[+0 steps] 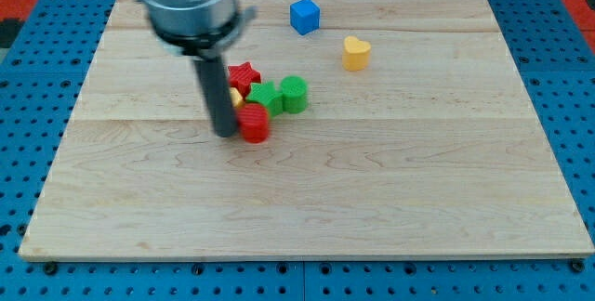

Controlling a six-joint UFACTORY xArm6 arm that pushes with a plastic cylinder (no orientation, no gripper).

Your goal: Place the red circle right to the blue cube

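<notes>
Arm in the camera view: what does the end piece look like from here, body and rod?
A wide, dark grey cylindrical housing with a thin light band partway down its side. Below it hangs a straight, dark, round rod, narrower than the housing, ending at my tip. No cables or markings are visible.

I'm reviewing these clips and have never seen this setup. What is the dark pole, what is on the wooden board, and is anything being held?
There is one camera view, looking down at a wooden board. The pole is a robot arm's pushing rod; it has no pincer, so nothing is held. My tip rests on the board, touching the left side of the red circle. Clustered just above are a red star, two green blocks and a partly hidden yellow piece. Farther toward the view's top stand the blue cube and a yellow heart.
</notes>
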